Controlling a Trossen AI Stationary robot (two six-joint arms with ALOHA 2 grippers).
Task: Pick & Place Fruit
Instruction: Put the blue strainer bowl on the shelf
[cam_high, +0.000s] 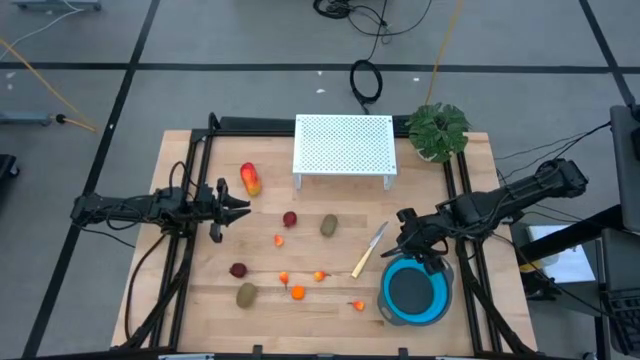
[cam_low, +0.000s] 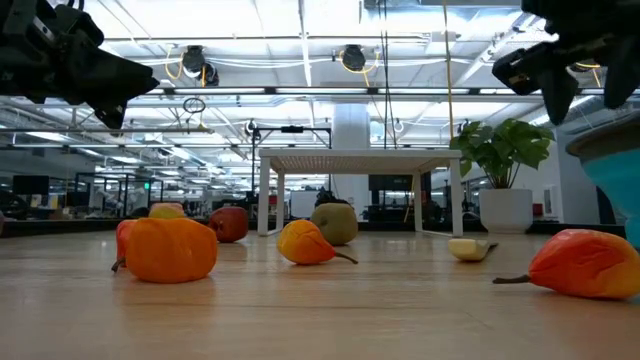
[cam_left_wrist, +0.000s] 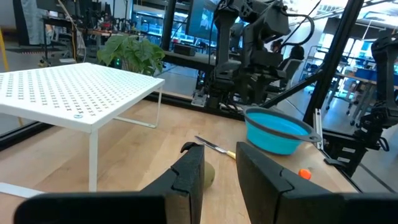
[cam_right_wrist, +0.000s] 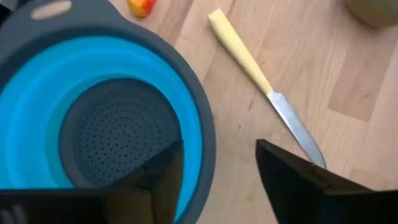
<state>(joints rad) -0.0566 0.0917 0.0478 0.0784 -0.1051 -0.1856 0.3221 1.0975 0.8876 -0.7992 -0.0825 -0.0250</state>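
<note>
The surface (cam_high: 200, 300) is pale, matt wood planking. Beside the right claw (cam_right_wrist: 217, 168), the colander (cam_right_wrist: 37, 93) looks like smooth blue plastic with a grey rim; the knife (cam_right_wrist: 292, 127) has a shiny metal blade.

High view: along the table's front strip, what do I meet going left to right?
Brown-green oval fruit → tiny orange fruit → small orange-red fruit → blue collapsible colander with grey base.

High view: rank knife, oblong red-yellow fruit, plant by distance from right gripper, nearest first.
From the right gripper:
1. Knife, just beside it, toward table centre.
2. Plant, at the far edge on the right arm's side.
3. Oblong red-yellow fruit, across the table near the left gripper.
</note>
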